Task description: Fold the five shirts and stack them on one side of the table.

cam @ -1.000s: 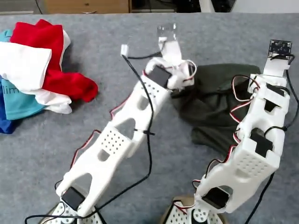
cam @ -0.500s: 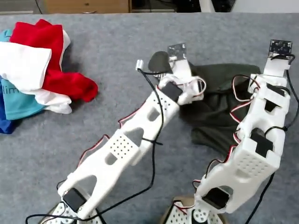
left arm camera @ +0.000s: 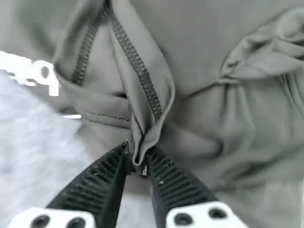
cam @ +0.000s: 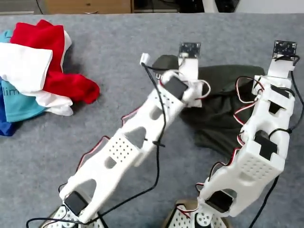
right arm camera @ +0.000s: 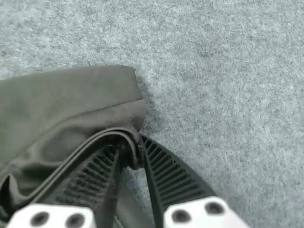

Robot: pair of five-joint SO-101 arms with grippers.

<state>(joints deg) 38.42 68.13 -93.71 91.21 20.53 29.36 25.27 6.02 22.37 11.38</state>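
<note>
The olive shirt [cam: 223,78] lies crumpled, stitched hem bunched.

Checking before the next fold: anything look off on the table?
Nothing damaged. The dark green shirt lies bunched and wrinkled, not flat, with both arms' jaws shut on folds of its edge. The other shirts sit in a tangled, unfolded heap at one table corner.

Both arms extend forward, left gripper [left arm camera: 137,164] and right gripper [right arm camera: 135,154] both pinched closed.
</note>
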